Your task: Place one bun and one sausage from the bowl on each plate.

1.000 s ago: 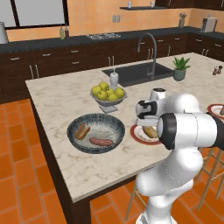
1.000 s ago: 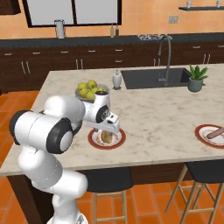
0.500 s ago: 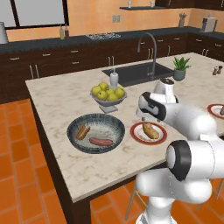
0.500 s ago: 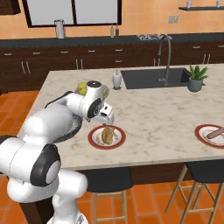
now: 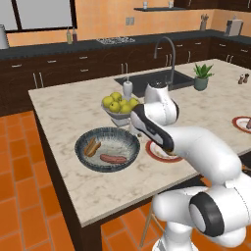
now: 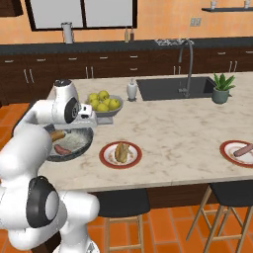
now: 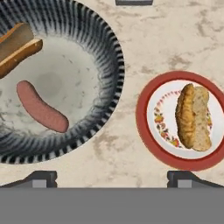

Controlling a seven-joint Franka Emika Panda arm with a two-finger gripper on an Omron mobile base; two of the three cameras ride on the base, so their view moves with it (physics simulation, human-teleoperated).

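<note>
Hand (image 7: 112,177) spread wide, empty, above the counter (image 7: 175,39) between bowl (image 7: 111,65) and near plate (image 7: 146,131). Best centred over the sausage (image 7: 41,107), jaws across its width, then lowered straight.

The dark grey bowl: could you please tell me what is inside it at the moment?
Inside the bowl lie one bun and one sausage, apart on its speckled floor. Nothing covers them.
</note>
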